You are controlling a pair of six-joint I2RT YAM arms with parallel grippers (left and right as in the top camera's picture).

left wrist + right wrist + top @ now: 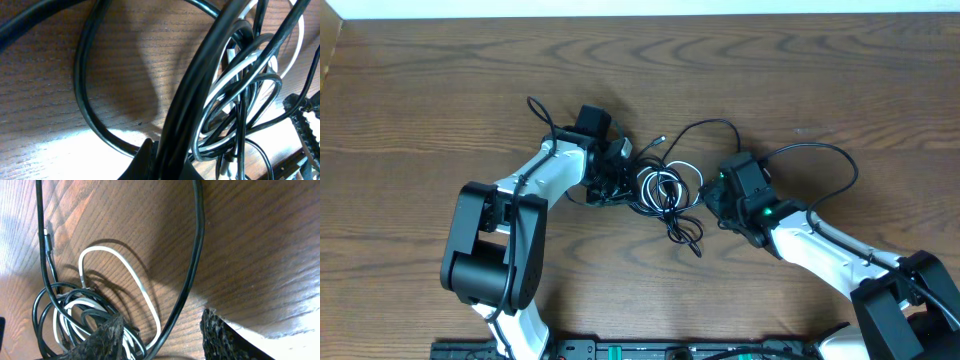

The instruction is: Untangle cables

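Note:
The cables lie in one tangled heap at the middle of the table: several thin black cords looped around a white one. My left gripper sits at the heap's left edge. In the left wrist view it is shut on a bundle of black cords, with the white cord coiled behind. My right gripper is at the heap's right edge. In the right wrist view it stands open, with a black cord and the white loop running between its fingers.
The wooden table ends at a pale strip along the back. The right arm's own thicker black wire arches above its wrist. The left arm's base and a black rail stand at the front.

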